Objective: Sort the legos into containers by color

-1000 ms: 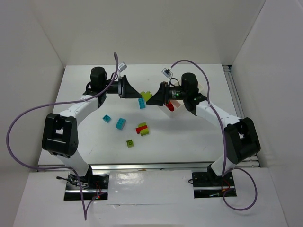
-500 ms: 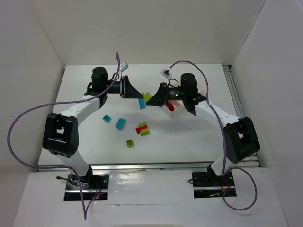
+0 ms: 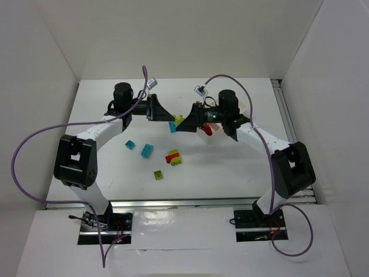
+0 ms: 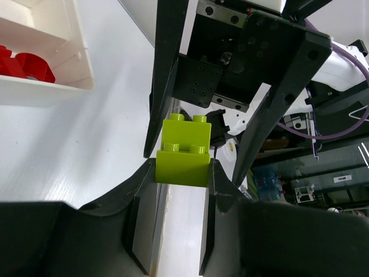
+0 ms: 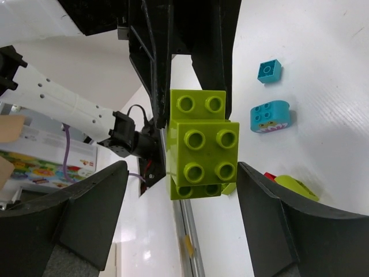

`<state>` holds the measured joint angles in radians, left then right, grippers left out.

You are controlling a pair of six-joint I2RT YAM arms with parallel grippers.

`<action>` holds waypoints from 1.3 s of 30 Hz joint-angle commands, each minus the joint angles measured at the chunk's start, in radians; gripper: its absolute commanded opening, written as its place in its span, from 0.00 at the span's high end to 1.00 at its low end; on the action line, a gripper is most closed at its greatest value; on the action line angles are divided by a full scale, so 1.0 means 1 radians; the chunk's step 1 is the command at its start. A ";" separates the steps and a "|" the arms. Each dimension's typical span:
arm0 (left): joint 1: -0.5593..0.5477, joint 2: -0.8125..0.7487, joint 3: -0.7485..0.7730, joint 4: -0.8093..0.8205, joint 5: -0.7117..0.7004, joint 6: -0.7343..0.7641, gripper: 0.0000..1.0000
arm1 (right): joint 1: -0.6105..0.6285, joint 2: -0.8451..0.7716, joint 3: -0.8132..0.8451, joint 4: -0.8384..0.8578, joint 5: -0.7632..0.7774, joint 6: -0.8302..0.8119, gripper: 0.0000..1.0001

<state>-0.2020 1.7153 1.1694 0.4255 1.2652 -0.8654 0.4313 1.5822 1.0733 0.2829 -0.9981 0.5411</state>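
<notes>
Top view: the left gripper (image 3: 170,118) and the right gripper (image 3: 183,123) meet tip to tip above the table (image 3: 230,167), with a green brick (image 3: 179,119) between them. One cyan brick (image 3: 172,126) lies just under the left gripper's tips. The tray (image 3: 214,136) sits directly behind the right gripper, largely hidden by that arm, with something red showing in it. On the base side of both grippers, well apart from them, loose bricks (image 3: 147,150) in cyan, red and green remain scattered. Judgement: sorting is at an early stage. Some red is binned, and at least six pieces are outstanding. No writing is legible here. Left wrist view: the left gripper's fingers (image 4: 143,190) are pressed onto the lower flanks of the green brick (image 4: 184,151), pinching it studs-up. The opposing gripper's fingers stand apart on either side of the brick, not visibly touching it. Beyond and to the left of the fingers is a tray corner (image 4: 81,69) holding red bricks (image 4: 26,66). Background stickers are too small to read. Right wrist view: the right gripper's fingers (image 5: 86,219) are spread wide, with a clear gap only on the left side of the green brick (image 5: 202,144), which is carried by the dark fingers opposite. Cyan, red and green pieces lie on the table to the right of the fingers. A printed box (image 5: 34,156) at far left carries colourful markings, none readable.
</notes>
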 commanded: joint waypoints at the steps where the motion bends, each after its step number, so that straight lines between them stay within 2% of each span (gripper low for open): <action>1: -0.004 -0.008 0.047 -0.037 0.030 0.061 1.00 | -0.011 0.001 0.053 0.038 -0.002 0.006 0.18; 4: -0.004 -0.017 0.056 -0.037 0.030 0.071 1.00 | -0.011 0.013 0.053 0.085 -0.013 0.046 0.20; 9: -0.004 -0.017 0.047 -0.047 0.030 0.080 1.00 | -0.011 0.035 0.028 0.243 -0.048 0.163 0.36; 15: -0.004 -0.026 0.038 -0.057 0.040 0.091 1.00 | -0.020 0.035 -0.007 0.349 -0.048 0.232 0.38; 16: -0.004 -0.036 0.038 -0.057 0.040 0.100 1.00 | -0.020 0.035 -0.007 0.349 -0.039 0.241 0.32; 17: -0.004 -0.036 0.038 -0.070 0.040 0.100 1.00 | -0.020 0.035 -0.007 0.349 -0.039 0.241 0.30; 23: -0.004 -0.036 0.038 -0.090 0.040 0.118 1.00 | -0.029 0.044 -0.016 0.403 -0.039 0.276 0.30; 27: -0.004 -0.045 0.038 -0.090 0.040 0.118 1.00 | -0.029 0.053 -0.025 0.423 -0.030 0.296 0.43; 36: -0.004 -0.054 0.047 -0.117 0.040 0.141 1.00 | -0.048 0.044 -0.065 0.432 -0.001 0.316 0.55; 39: -0.004 -0.054 0.047 -0.140 0.040 0.154 1.00 | -0.068 0.021 -0.090 0.455 0.024 0.336 0.68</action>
<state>-0.2085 1.6981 1.1893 0.3042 1.2888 -0.7593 0.3931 1.6440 1.0019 0.6430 -1.0073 0.8551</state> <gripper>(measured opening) 0.364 0.449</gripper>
